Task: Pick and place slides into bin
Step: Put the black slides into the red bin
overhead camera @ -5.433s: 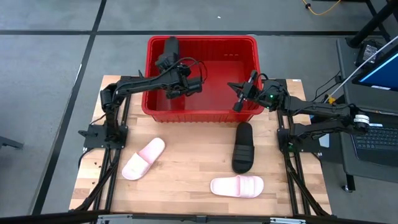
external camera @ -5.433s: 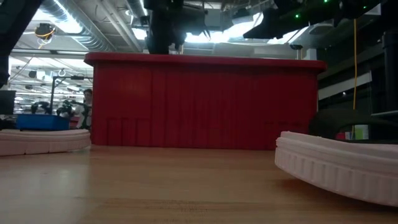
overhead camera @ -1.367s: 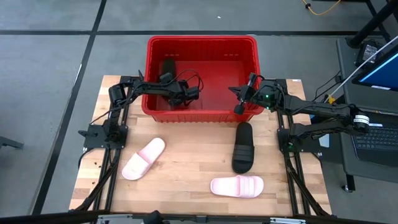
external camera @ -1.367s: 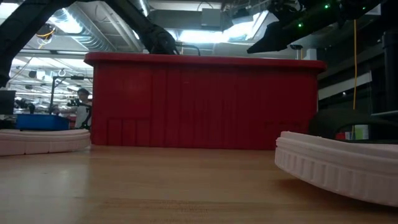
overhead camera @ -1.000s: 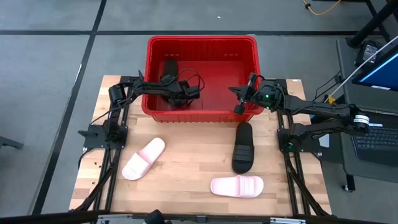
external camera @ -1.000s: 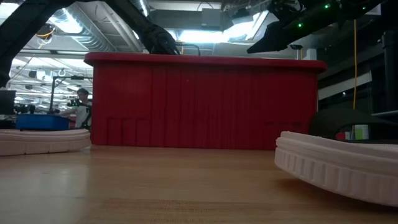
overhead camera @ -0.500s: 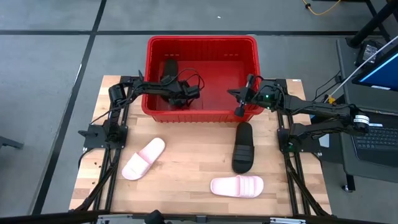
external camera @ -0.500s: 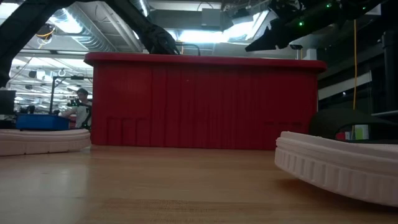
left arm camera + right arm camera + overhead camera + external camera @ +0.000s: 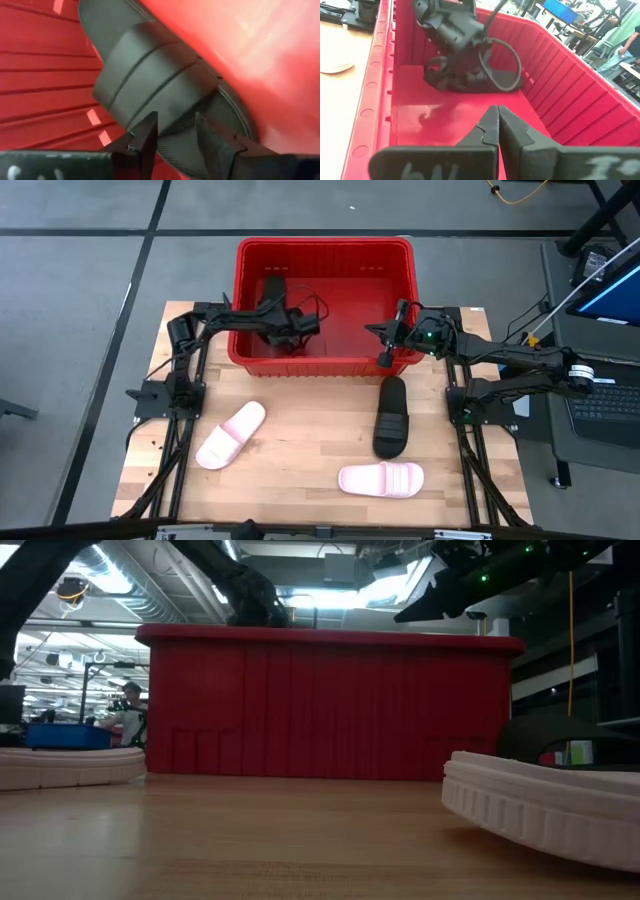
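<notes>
A black slide [image 9: 272, 283] lies inside the red bin [image 9: 325, 246], at its left side, sole down on the bin floor [image 9: 465, 82]. My left gripper [image 9: 273, 308] reaches into the bin and is open, its fingers [image 9: 145, 140] on either side of that slide's edge just below the wide strap [image 9: 150, 75]. My right gripper [image 9: 383, 348] hovers shut over the bin's near right corner, holding nothing. On the table lie a second black slide [image 9: 391, 416] and two pale pink slides [image 9: 230, 435] [image 9: 381, 479]. My left gripper's open fingers stand to both sides of the black slide's sole edge [image 9: 175, 137], beside the strap. I cannot tell whether they touch it. The slide rests on the bin floor.
The bin stands at the table's far middle; its near wall [image 9: 330, 705] rises between the loose slides and both grippers. Bare wood [image 9: 300, 450] lies between the pink slides. A monitor and cables sit beyond the right edge [image 9: 610, 290]. A person shows far off [image 9: 128, 710].
My left arm has moved down into the bin. The black slide in the bin has been lowered there by my left gripper. My right gripper has moved down a little.
</notes>
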